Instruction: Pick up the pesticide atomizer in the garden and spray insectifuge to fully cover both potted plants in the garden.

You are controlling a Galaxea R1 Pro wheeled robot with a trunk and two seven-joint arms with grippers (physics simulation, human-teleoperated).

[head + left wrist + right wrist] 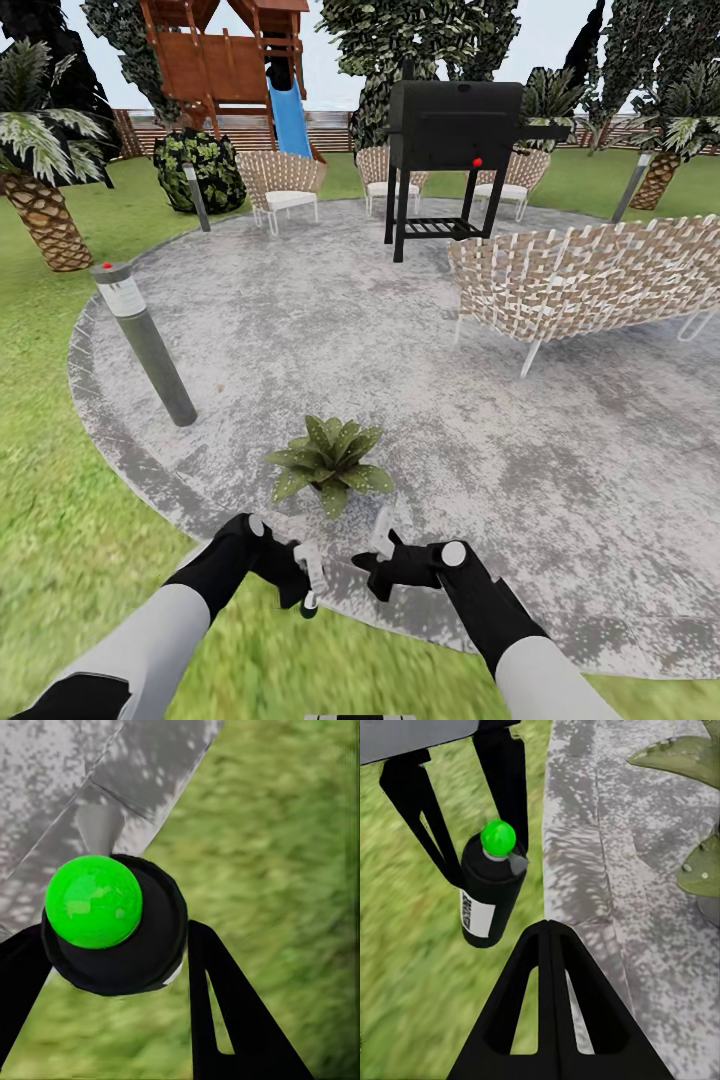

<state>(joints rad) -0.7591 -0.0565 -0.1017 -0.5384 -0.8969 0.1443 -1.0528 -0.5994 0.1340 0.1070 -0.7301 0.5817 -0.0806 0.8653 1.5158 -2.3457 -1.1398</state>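
Both arms low in the head view, over the lawn [60, 520] at the patio edge. Left gripper [308, 585] pinching the pesticide atomizer [489, 896]: dark body, pale label, top glowing green, one finger [240, 1020] on each side of the bottle. Atomizer upright-ish, hanging above grass just beside the paving rim. Right gripper [380, 555] close to the left one, not touching it; right fingers [547, 1005] pressed together, nothing between them, pointing toward the bottle.

Just past the grippers: potted plant [330, 462], low rosette of pointed green leaves, sitting on the round grey patio [400, 340] near its front edge. Leaf tips also at the edge of the right wrist view. Pot barely visible.

Left of the plant, on the patio rim: grey bollard lamp [145, 345], tilted, red dot on top. Right and further back: woven lattice sofa [590, 275]. Mid-patio beyond: black grill [455, 150] on legs, red knob. Behind it, woven chairs [282, 185] and a second bollard lamp [196, 197]. Palm [45, 190] at left on the grass. Far back: wooden play tower with blue slide [290, 118], dark bush [200, 170], slatted fence [330, 130], trees.
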